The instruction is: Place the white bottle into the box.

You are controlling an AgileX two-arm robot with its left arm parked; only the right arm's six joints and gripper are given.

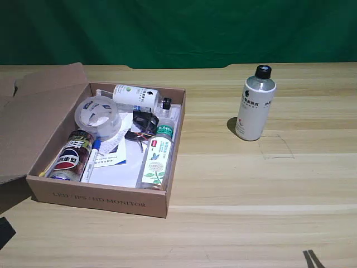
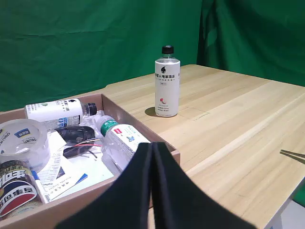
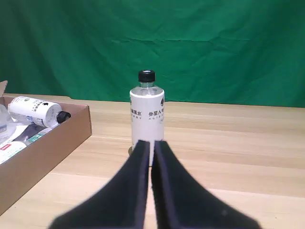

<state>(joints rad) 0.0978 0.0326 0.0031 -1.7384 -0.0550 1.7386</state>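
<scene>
Step in hand: approach; we judge the grasp not yet begun.
White bottle (image 1: 255, 103): upright on the table (image 1: 234, 184), well apart from the box (image 1: 100, 199).
End effector (image 3: 151, 143): closed, empty, facing the bottle.
Next move: we judge it must open, then close around the bottle.
Room: green backdrop behind the wooden table.

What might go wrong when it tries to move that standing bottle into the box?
The white bottle stands upright and alone on the table; the tool is shut and aimed at it, so a nudge could topple it. The box is already crowded with a roll of tape, a can and other bottles, leaving little free floor.
</scene>
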